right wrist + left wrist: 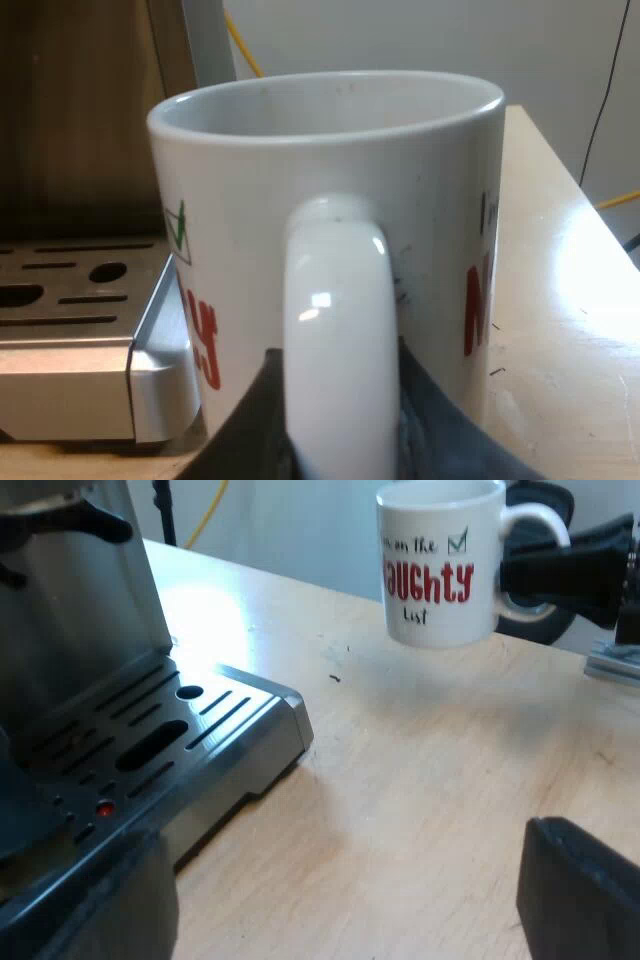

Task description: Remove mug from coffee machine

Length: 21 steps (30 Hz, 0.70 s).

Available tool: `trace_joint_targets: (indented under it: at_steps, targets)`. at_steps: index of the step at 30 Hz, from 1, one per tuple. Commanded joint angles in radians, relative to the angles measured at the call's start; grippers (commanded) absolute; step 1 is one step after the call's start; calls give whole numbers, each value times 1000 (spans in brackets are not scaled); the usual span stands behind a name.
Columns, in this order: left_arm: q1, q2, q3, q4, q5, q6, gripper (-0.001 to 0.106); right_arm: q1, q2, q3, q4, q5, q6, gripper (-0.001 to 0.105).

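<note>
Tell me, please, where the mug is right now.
In the left wrist view the mug hangs above the wooden table, just off the machine's drip tray, held by its handle in the right gripper.

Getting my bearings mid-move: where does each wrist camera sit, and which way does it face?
Left wrist view: low beside the drip tray, facing across the table at the mug in the right gripper; own left gripper open.
Right wrist view: behind the mug's handle, facing the drip tray; own fingers clamp the handle.
Shared: mug, drip tray.
</note>
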Motion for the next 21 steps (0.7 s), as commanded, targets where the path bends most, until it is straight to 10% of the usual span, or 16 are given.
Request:
trace_joint_targets:
  at_steps: [1, 21]
  targets:
    - [-16, 10, -1, -14, -3, -3, 72, -3, -11, 42, -51, 9, -11, 0]
    - [-16, 10, -1, -17, -7, -3, 72, -3, 182, 19, -155, 29, -35, 0]
